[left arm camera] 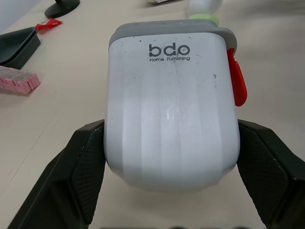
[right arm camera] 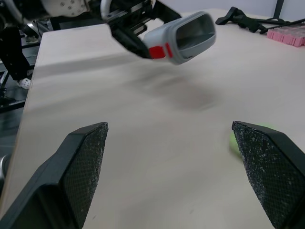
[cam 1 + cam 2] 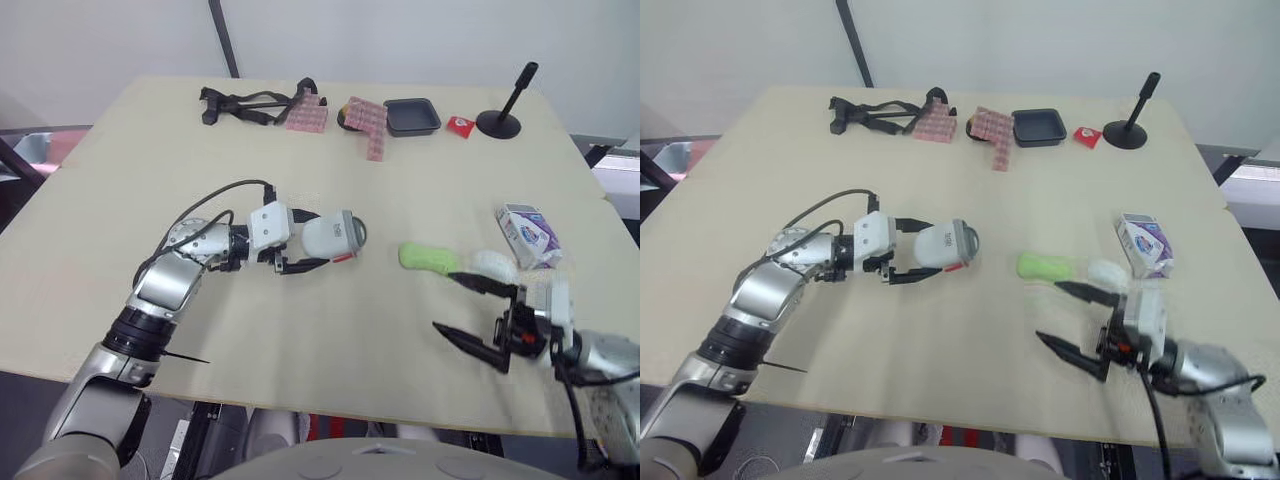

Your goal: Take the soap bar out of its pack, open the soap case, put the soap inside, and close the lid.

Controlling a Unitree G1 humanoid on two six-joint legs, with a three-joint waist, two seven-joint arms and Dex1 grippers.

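My left gripper (image 3: 320, 240) is shut on the soap case (image 3: 332, 236), a white box with a grey rim and a red clasp. It holds the case on its side, a little above the table's middle, with both pads (image 1: 88, 157) pressed to the white walls. The green soap bar (image 3: 428, 258) lies bare on the table to the right of the case. Further right lies the white and purple soap pack (image 3: 528, 235). My right gripper (image 3: 445, 300) stands open near the front right edge, just in front of the soap, with nothing between its fingers (image 2: 86, 157).
A pale whitish piece (image 3: 495, 265) lies between the soap and the pack. Along the far edge lie black straps (image 3: 250, 105), pink blocks (image 3: 365, 120), a black tray (image 3: 411, 116), a small red item (image 3: 460, 124) and a black stand (image 3: 500, 120).
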